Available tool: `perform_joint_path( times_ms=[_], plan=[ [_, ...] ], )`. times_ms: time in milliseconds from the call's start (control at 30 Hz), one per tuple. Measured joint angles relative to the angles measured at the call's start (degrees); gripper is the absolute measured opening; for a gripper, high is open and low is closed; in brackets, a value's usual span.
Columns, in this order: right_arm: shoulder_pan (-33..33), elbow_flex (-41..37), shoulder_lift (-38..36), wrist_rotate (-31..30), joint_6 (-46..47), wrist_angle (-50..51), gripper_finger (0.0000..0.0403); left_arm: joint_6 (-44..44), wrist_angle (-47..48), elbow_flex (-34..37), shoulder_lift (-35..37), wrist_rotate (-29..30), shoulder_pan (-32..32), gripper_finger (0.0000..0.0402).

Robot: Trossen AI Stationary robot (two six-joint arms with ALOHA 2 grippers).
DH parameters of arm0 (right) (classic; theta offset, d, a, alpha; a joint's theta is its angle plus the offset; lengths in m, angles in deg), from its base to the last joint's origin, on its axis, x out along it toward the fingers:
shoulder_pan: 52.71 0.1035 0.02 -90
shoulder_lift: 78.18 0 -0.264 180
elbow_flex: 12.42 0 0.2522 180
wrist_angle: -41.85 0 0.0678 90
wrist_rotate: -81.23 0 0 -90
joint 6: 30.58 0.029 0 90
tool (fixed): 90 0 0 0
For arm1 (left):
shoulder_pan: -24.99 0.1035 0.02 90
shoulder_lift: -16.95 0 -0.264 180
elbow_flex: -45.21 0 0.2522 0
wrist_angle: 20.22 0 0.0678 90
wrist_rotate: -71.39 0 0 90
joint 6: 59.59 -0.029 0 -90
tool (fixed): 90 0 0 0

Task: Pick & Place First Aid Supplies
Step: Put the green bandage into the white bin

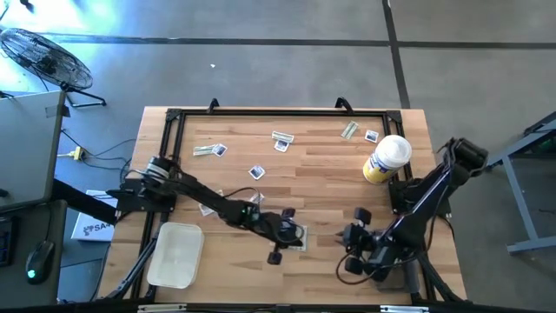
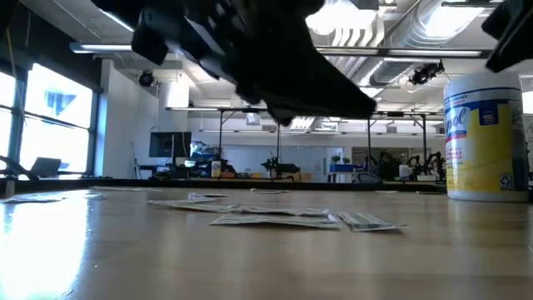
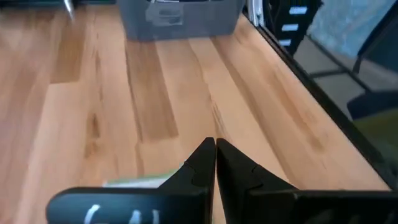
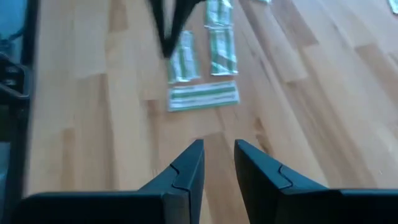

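Several small flat packets lie on the wooden table. Pale green strips [image 1: 208, 149] and white squares [image 1: 256, 172] are scattered toward the far edge. Three green-striped strips [image 4: 204, 96] lie near the middle, also seen in the low view [image 2: 275, 218]. My left gripper [image 1: 278, 252] hovers low over these strips, its fingers [image 3: 214, 149] shut, with one pale strip [image 3: 137, 182] showing beside a finger. My right gripper [image 4: 217, 149] is a little to their right, slightly open and holding nothing. My left gripper has its shut fingertips [image 4: 168, 37] still above one green strip [image 4: 183, 59], coming down at it from above. They do not touch it. The strip lies flat on the table.
A clear plastic tray [image 1: 174, 254] sits at the near left, with a grey bin ahead in the left wrist view [image 3: 180, 15]. A large yellow bottle with a white cap [image 1: 387, 159] stands at the right, beyond the right arm's base. A black frame [image 1: 278, 111] borders the table.
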State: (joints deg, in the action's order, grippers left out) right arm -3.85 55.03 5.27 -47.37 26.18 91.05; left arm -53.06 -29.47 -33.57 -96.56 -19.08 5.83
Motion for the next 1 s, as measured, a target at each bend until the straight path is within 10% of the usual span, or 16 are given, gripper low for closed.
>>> perform_joint_path(
  times_ms=[533,1000],
  plan=[
    [-2.08,-6.62,-2.06,-1.08,-5.08,-7.67,0.0082,-0.58,5.72,-8.56,-4.88,6.64,-3.95,0.016],
    [-3.51,-6.62,-2.08,-0.91,-9.26,-10.22,0.0082,1.2,2.62,-8.58,-11.53,10.5,-4.15,0.0154]
  ],
)
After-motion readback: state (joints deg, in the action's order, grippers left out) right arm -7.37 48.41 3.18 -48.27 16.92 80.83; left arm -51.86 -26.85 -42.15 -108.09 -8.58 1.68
